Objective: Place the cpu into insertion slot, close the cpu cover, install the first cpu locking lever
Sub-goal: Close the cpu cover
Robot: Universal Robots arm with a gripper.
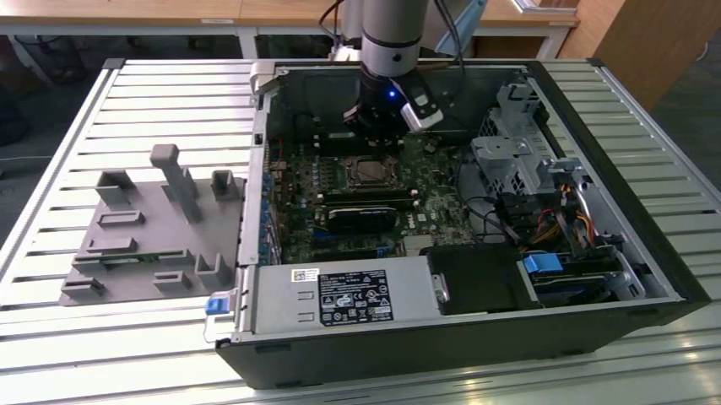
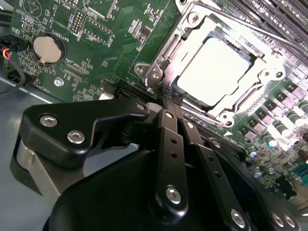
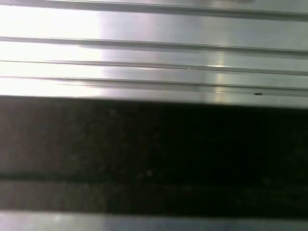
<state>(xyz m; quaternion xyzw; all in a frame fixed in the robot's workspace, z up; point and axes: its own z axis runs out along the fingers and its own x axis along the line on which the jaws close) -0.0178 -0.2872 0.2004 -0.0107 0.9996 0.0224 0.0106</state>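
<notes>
Gleaming under glare, the flat pale-silver cpu (image 2: pixel 216 72) sits in the slot (image 1: pixel 348 173), with the shiny stamped-metal cover (image 2: pixel 163 53) closed around it. The matte black gripper (image 2: pixel 168 101) hovers at the cover's corner, fingers (image 2: pixel 169 139) pressed together, with nothing visibly held.

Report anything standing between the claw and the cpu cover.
Nothing visible does. In the second wrist view the claw is right at the edge of the cpu cover, which frames the cpu.
</notes>
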